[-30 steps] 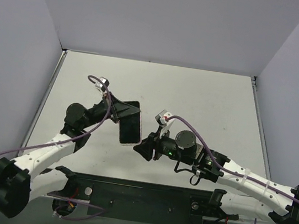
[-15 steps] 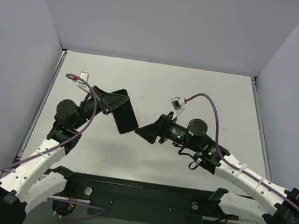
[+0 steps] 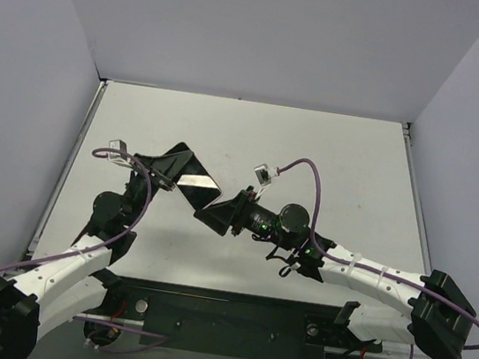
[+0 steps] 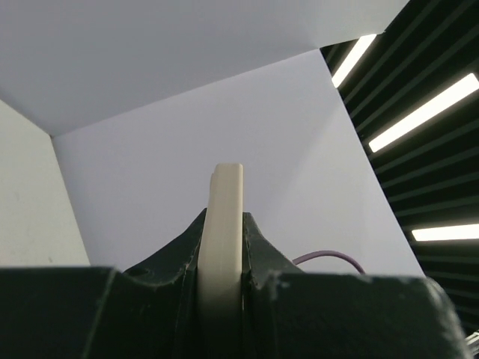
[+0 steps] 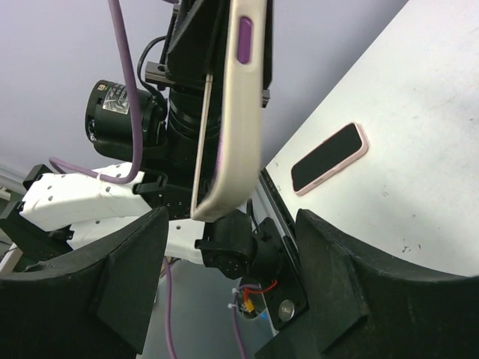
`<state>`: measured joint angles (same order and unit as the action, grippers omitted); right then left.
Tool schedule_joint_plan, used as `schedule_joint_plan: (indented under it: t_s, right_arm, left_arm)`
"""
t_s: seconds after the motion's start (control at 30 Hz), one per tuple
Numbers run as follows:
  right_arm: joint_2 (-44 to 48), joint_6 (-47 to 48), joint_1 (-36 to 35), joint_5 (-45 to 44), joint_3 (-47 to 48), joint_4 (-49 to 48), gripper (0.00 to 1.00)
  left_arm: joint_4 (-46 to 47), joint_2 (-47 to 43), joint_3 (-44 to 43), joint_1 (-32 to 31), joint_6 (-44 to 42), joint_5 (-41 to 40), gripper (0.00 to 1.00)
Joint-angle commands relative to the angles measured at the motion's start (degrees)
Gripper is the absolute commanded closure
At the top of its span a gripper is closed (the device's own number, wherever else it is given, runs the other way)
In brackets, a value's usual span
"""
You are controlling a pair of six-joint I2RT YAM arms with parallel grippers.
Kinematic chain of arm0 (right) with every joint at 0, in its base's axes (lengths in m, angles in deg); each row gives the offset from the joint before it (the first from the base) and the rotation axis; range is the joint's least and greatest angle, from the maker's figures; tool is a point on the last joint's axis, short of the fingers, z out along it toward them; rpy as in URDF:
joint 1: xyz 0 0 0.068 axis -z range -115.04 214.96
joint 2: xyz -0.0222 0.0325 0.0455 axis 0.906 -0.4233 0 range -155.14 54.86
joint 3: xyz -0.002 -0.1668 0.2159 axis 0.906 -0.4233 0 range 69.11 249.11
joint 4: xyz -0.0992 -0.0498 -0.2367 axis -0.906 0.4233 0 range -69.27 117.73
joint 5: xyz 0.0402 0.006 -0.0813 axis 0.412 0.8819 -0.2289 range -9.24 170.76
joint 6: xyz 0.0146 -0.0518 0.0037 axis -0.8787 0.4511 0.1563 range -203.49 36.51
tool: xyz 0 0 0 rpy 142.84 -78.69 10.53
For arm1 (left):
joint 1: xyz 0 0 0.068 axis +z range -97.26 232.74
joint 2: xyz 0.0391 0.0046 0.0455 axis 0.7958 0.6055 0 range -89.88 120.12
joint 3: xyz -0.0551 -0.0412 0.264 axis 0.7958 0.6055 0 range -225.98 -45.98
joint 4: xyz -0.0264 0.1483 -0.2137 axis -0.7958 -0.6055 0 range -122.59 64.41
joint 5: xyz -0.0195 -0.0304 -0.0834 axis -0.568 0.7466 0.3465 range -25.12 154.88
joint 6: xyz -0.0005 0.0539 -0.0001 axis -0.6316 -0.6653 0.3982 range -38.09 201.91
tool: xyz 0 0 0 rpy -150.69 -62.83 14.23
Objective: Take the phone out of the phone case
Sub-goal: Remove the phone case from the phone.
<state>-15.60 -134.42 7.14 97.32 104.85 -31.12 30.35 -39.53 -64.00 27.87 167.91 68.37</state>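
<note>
The phone in its cream case (image 3: 193,180) is held up off the table, dark glossy face showing. My left gripper (image 3: 166,169) is shut on its upper end; in the left wrist view the cream edge (image 4: 224,224) stands clamped between the black fingers (image 4: 168,269). In the right wrist view the case (image 5: 233,112) hangs edge-on, with a purple side button. My right gripper (image 3: 214,217) is open at the lower end of the case. Its two fingers (image 5: 123,280) stand either side of the tip and apart from it.
In the right wrist view, a flat dark phone-like thing with a pink rim (image 5: 329,158) lies on the white table (image 5: 419,172) near the front rail. It does not show in the top view. Walls close the table (image 3: 341,158) on three sides.
The left gripper has turned the cased phone, drawing back to the left. The right gripper has moved left and now stands open at the phone's lower end.
</note>
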Motion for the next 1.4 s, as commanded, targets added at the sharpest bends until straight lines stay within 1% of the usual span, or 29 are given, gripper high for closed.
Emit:
schedule_joint_plan:
  t_s: [0.0, 0.1, 0.17, 0.23, 0.3, 0.33, 0.37, 0.43, 0.53, 0.57, 0.7, 0.8, 0.83, 0.93, 1.03, 1.1, 1.13, 1.2, 1.27, 1.33, 1.37]
  right_arm:
    - [0.93, 1.98, -0.71, -1.96, 1.25, -4.50, 0.37]
    - [0.85, 2.60, -0.71, -1.97, 1.25, -5.80, 0.39]
    - [0.58, 3.73, -0.80, -0.13, 2.74, -3.70, 0.46]
    - [0.49, 5.14, -0.71, 1.72, 3.89, -1.94, 0.50]
    - [0.93, 5.15, -0.71, 1.46, 3.54, -2.63, 0.52]
    - [1.02, 4.97, -0.63, 0.94, 3.54, -2.81, 0.54]
    - [0.94, 4.54, -0.45, 0.93, 3.63, -2.81, 0.58]
    - [0.50, 3.92, -0.36, 2.42, 3.98, -3.69, 0.60]
    - [-0.64, 2.95, 0.16, 4.71, 4.68, -5.27, 0.61]
    - [-0.91, 2.86, 0.51, 6.11, 5.03, -5.36, 0.63]
    - [-1.26, 2.60, 0.69, 7.52, 5.65, -5.97, 0.63]
    - [-2.14, 2.60, 0.87, 8.40, 6.44, -5.72, 0.65]
    - [-2.23, 2.95, 0.96, 8.40, 6.70, -4.93, 0.68]
    - [-2.84, 3.39, 0.96, 8.75, 7.14, -4.39, 0.73]
    - [-3.11, 3.74, 0.96, 9.02, 7.14, -4.48, 0.76]
    - [-3.11, 4.97, 0.96, 9.28, 7.49, -2.47, 0.83]
    - [-3.46, 6.28, 0.87, 9.20, 7.84, -1.85, 0.91]
    - [-3.55, 8.92, 0.43, 8.93, 8.11, 0.52, 1.00]
    - [-3.02, 14.09, -0.62, 7.80, 8.29, 4.38, 1.00]
    - [-1.53, 23.21, -2.37, 4.65, 8.11, 11.40, 1.00]
    - [0.21, 30.47, -3.17, 3.06, 7.94, 15.95, 1.00]
  left_arm:
    - [10.50, -1.66, -0.35, -0.45, 2.51, -4.72, 1.00]
    - [10.85, -1.74, 0.00, -0.63, 2.77, -4.63, 1.00]
    - [11.72, -1.31, 0.27, -0.36, 3.48, -4.02, 1.00]
    - [12.96, -0.78, 0.53, -0.10, 4.00, -3.49, 1.00]
    - [13.49, -0.34, 0.79, -0.19, 4.79, -3.49, 1.00]
    - [14.01, -0.16, 0.97, -0.19, 5.23, -2.18, 1.00]
    - [14.19, 0.19, 1.14, -0.27, 5.41, -1.82, 1.00]
    - [14.98, 0.71, 1.15, -0.19, 5.76, -1.73, 1.00]
    - [16.38, 1.68, 0.62, -0.19, 5.94, -0.94, 1.00]
    - [16.57, 2.12, 0.18, -0.19, 5.94, -0.42, 1.00]
    - [18.23, 3.44, -0.17, -0.19, 6.29, 0.91, 1.00]
    - [20.25, 4.40, 0.35, -0.27, 7.87, 1.00, 1.00]
    - [20.78, 4.58, 0.44, -0.27, 8.39, 1.08, 1.00]
    - [23.06, 5.72, 0.36, -0.45, 9.10, 1.52, 1.00]
    - [22.98, 5.55, 0.18, -0.54, 9.28, 1.35, 1.00]
    - [22.02, 5.20, -0.17, -0.63, 9.36, 1.35, 1.00]
    - [21.67, 4.94, -0.43, -0.80, 9.45, 1.52, 1.00]
    - [19.56, 4.32, -0.96, -0.89, 11.20, 1.96, 1.00]
    - [15.62, 3.53, -1.57, -0.80, 14.53, 2.92, 1.00]
    - [11.40, 3.18, -2.54, -0.80, 18.57, 5.02, 1.00]
    - [9.12, 3.18, -2.89, -0.80, 19.90, 6.17, 1.00]
